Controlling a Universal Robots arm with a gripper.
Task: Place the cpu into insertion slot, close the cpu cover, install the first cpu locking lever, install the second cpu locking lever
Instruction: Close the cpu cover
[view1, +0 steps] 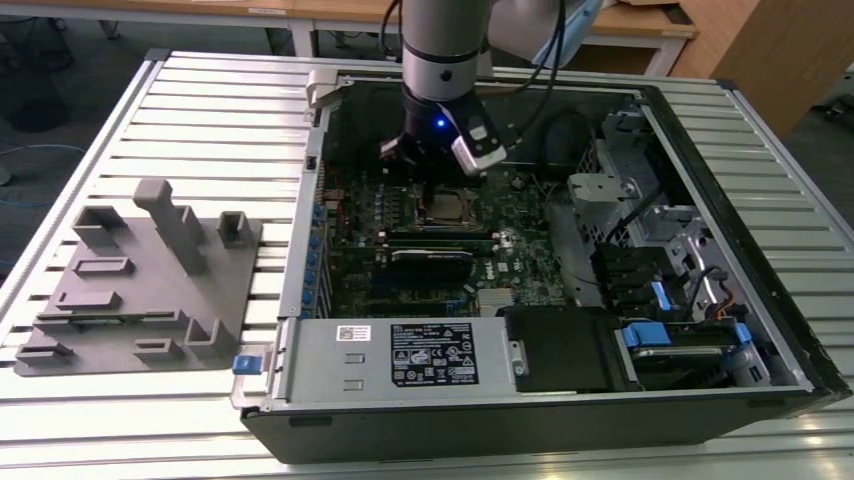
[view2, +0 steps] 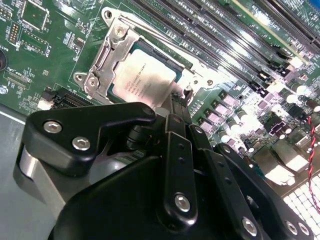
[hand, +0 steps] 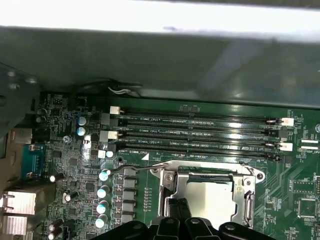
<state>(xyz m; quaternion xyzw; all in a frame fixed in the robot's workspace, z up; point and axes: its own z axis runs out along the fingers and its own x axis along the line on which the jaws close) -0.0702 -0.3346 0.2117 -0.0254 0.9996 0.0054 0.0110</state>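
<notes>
Inside an open computer case (view1: 534, 425) lying on a slatted counter (view1: 200, 110), the gripper (view1: 424, 165) hangs over the green board, fingertips drawn narrow with nothing seen between them. In the second wrist view the gripper (view2: 180, 102) is at one edge of the insertion slot (view2: 167, 56). The cpu (view2: 145, 80) lies flat in the slot just beyond the gripper, silver top up, with the cpu cover (view2: 102, 60) down around it. The square chip has no long axis, and its edges run parallel to the memory slots (view2: 215, 35) on its far side.
</notes>
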